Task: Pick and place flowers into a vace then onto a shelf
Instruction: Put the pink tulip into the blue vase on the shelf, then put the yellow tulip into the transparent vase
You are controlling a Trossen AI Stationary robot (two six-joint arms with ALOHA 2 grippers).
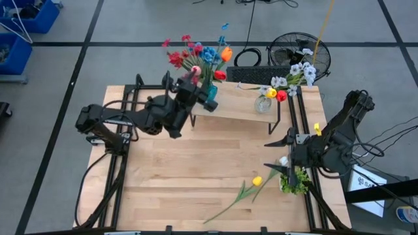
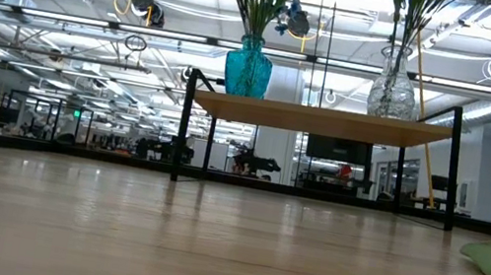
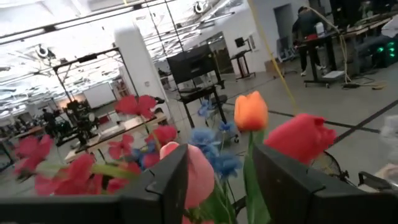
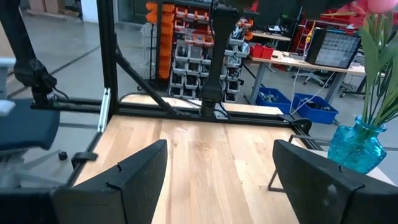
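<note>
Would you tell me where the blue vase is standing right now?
In the high view, the blue vase stands on the shelf, at its left end, beside the left tool.

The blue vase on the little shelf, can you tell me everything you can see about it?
The blue vase looks like see-through teal glass, with a narrow neck above a wider, rounded body. It stands upright near the left end of the shelf, resting on the wooden board. Green stems fill its neck, carrying the flowers: red, pink, blue and orange blossoms. A clear vase stands apart from it along the same board. The left gripper is right by the bouquet, fingers parted around a pink bloom.
</note>
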